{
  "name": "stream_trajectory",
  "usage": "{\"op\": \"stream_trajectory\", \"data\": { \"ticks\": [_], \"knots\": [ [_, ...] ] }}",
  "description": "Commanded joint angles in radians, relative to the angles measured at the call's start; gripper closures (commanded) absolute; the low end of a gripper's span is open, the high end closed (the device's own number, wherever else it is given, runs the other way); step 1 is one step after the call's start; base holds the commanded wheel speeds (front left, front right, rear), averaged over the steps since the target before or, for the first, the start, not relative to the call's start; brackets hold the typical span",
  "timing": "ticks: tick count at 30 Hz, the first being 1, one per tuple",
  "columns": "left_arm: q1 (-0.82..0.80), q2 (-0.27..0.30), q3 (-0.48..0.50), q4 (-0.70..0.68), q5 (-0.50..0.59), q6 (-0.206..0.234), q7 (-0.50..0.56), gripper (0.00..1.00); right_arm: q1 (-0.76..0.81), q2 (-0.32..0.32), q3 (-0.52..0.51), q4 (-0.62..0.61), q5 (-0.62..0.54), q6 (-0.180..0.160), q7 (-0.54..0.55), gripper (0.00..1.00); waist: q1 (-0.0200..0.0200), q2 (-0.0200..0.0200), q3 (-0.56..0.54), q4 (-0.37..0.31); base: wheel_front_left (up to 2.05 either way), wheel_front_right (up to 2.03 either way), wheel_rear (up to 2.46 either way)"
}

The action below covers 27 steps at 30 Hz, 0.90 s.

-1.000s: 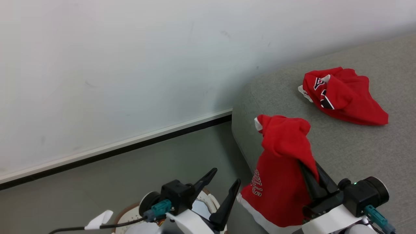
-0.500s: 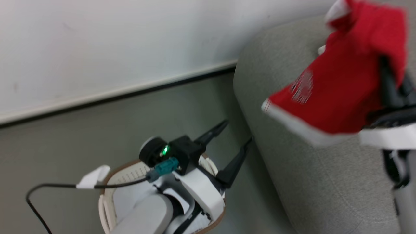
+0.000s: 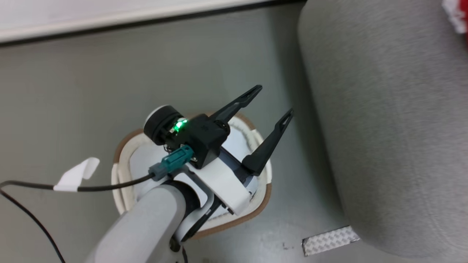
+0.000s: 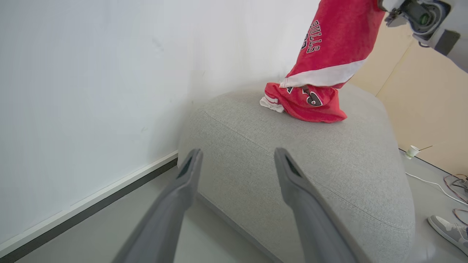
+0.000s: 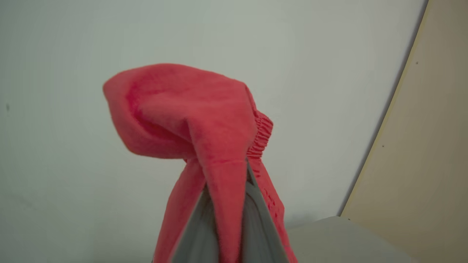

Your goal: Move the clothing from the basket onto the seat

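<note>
clothing point(image 4: 331, 44) inspected, left to right. the basket point(image 3: 256, 210) sits on the floor point(image 3: 73, 91), just beside the seat point(image 3: 384, 109); my left forearm hides most of its inside. my left gripper point(image 3: 275, 99) hangs over the basket's far rim, fingers spread wide, grasping nothing. further right, the lying garment point(image 4: 307, 104), red, is crumpled on the seat top near the wall point(image 4: 91, 91). the hanging garment point(image 5: 190, 113), red with a white band and lettering, dangles over it; contact between the two i cannot tell. my right gripper point(image 5: 234, 197) is clenched on the hanging garment, fabric draped over both fingers.
</note>
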Motion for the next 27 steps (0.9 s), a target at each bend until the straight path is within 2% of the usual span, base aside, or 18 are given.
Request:
{"op": "stream_trajectory", "data": {
  "ticks": [1, 4, 9, 10, 11, 12, 13, 17, 20, 24, 27],
  "knots": [
    [-0.010, 0.004, 0.000, -0.004, 0.011, -0.003, 0.002, 0.00, -0.009, -0.002, -0.006, 0.013, -0.009, -0.003, -0.001, 1.00, -0.0003, 0.0000, 0.052, 0.041, 0.00, 0.00, 0.00],
    [-0.022, 0.001, -0.007, -0.019, 0.012, -0.006, 0.000, 0.00, -0.046, -0.006, -0.106, 0.101, -0.095, -0.003, -0.010, 1.00, -0.0003, 0.0000, 0.082, 0.070, 0.00, 0.00, 0.00],
    [-0.016, -0.012, -0.017, -0.024, 0.005, 0.001, -0.014, 0.00, -0.064, 0.040, -0.290, 0.236, -0.253, -0.003, -0.064, 1.00, -0.0003, 0.0000, 0.090, 0.109, 0.00, 0.00, 0.00],
    [-0.010, -0.015, -0.020, -0.023, 0.003, 0.002, -0.018, 0.00, -0.051, 0.054, -0.311, 0.258, -0.287, -0.003, -0.075, 0.89, -0.0003, 0.0000, 0.086, 0.114, 0.00, 0.00, 0.00],
    [-0.003, -0.018, -0.022, -0.022, 0.000, 0.006, -0.021, 0.00, -0.036, 0.065, -0.327, 0.280, -0.321, -0.003, -0.082, 0.62, -0.0003, 0.0000, 0.081, 0.117, 0.00, 0.00, 0.00],
    [0.004, -0.020, -0.023, -0.021, -0.004, 0.008, -0.022, 0.00, -0.025, 0.073, -0.351, 0.302, -0.348, -0.003, -0.088, 0.16, -0.0003, 0.0000, 0.076, 0.120, 0.00, 0.00, 0.00],
    [0.009, -0.020, -0.024, -0.018, -0.006, 0.008, -0.026, 0.00, -0.020, 0.080, -0.379, 0.317, -0.368, -0.003, -0.093, 0.00, -0.0003, 0.0000, 0.071, 0.120, 0.00, 0.00, 0.00],
    [0.032, -0.004, -0.014, -0.007, -0.016, 0.017, -0.034, 0.00, -0.013, 0.123, -0.447, 0.368, -0.436, -0.003, -0.108, 0.00, -0.0003, 0.0000, 0.043, 0.109, 0.00, 0.00, 0.00],
    [0.049, 0.008, 0.000, -0.003, -0.027, 0.027, -0.042, 0.00, -0.014, 0.126, -0.454, 0.378, -0.466, -0.003, -0.123, 0.00, -0.0003, 0.0000, 0.019, 0.093, 0.00, 0.00, 0.00],
    [0.077, 0.017, 0.016, 0.005, -0.045, 0.038, -0.064, 0.00, 0.022, 0.159, -0.401, 0.375, -0.479, -0.003, -0.130, 0.00, -0.0003, 0.0000, -0.024, 0.068, 0.00, 0.00, 0.00],
    [0.099, 0.024, 0.027, 0.014, -0.048, 0.046, -0.077, 0.00, 0.054, 0.178, -0.319, 0.330, -0.430, -0.003, -0.130, 0.00, -0.0003, 0.0000, -0.060, 0.051, 0.00, 0.00, 0.00]
  ]
}}
